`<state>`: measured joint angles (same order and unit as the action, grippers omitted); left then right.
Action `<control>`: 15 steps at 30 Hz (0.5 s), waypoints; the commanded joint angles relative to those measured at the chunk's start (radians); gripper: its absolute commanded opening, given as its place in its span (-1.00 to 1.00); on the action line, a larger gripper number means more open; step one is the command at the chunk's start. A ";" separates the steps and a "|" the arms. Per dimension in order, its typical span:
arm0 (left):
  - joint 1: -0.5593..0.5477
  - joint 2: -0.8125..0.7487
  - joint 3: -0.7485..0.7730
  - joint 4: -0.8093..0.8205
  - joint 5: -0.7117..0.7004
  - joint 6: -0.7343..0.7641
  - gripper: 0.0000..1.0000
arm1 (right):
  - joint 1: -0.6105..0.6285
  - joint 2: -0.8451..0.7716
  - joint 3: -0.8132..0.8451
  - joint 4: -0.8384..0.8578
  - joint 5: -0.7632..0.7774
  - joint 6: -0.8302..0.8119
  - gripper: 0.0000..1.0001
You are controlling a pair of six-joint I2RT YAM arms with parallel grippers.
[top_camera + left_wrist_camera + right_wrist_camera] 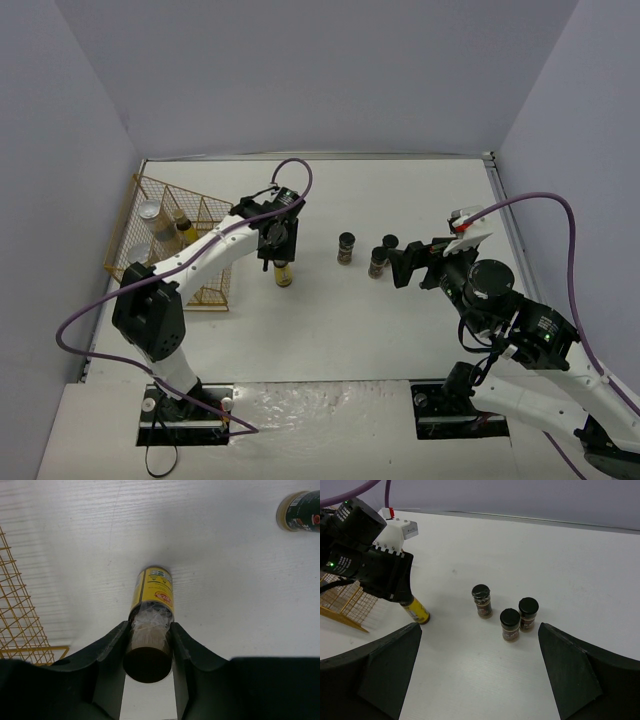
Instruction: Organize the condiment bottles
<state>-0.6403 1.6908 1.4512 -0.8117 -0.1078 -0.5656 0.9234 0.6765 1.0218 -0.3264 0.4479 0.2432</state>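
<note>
My left gripper is shut on the neck of a slim yellow-filled bottle, which stands on the table beside the rack; it also shows in the top view and the right wrist view. Three small dark black-capped jars stand mid-table, seen from the right wrist too. My right gripper is open and empty, just right of the jars. A white silver-capped bottle and a yellow-filled one stand in the rack.
The gold wire rack stands at the left edge of the table; its corner shows in the left wrist view. Grey walls close in the table on three sides. One dark jar shows at the left wrist view's top right.
</note>
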 commanded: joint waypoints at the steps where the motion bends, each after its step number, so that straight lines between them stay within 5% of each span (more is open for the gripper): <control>1: -0.002 -0.003 0.062 -0.017 -0.012 -0.011 -0.55 | -0.003 0.008 0.003 0.049 -0.003 0.011 1.00; 5: -0.002 -0.021 0.095 -0.038 -0.018 -0.006 -1.00 | -0.003 0.001 0.003 0.049 -0.003 0.018 1.00; 15: 0.016 -0.116 0.269 -0.198 -0.054 -0.004 -1.00 | -0.003 0.002 0.021 0.049 -0.002 0.004 1.00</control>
<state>-0.6399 1.6960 1.5789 -0.9275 -0.1115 -0.5671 0.9234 0.6754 1.0218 -0.3264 0.4397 0.2507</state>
